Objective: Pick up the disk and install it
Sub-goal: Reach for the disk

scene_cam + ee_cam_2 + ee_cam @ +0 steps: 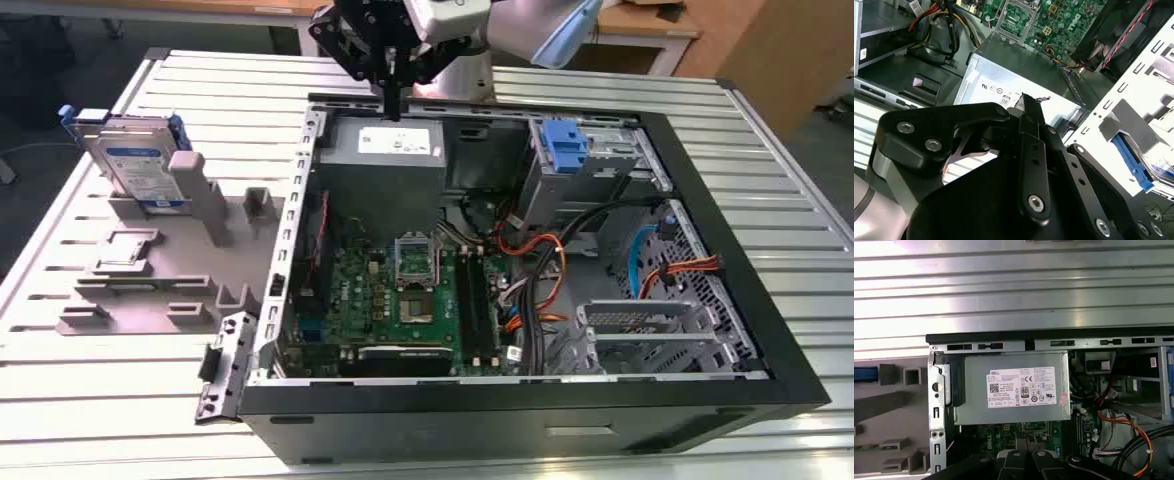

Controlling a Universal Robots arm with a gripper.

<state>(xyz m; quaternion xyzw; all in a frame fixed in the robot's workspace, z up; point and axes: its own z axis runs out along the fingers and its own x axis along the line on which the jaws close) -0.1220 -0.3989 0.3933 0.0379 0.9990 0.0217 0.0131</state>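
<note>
Landmark: open computer case, lying on its side on the ribbed metal bench, interior facing up.
Tool: hangs point-down over the case's rim on the side where the arm's base stands. It is just above the grey power supply box.
Tool state: fingers drawn together into one narrow bar, nothing between them. In the second wrist view the tip sits over the box's white sticker without clearly touching it.
Disk: outside the case, off its side towards the exterior view's left. It stands upright on edge in a slot, blue carrier around it and label facing out. Well apart from the tool.
Holder: grey moulded fixture on the bench beside the same side of the case, carrying the disk at its end nearer the arm.
Power supply box: in the case corner under the tool, white sticker up.
Board: green motherboard on the case floor, just beyond the power supply box.
Drive bay: metal cage in the case corner towards the exterior view's right, with a bare blue bracket in it.
Cables: orange and black bundle inside the case between the board and the drive cage.
</note>
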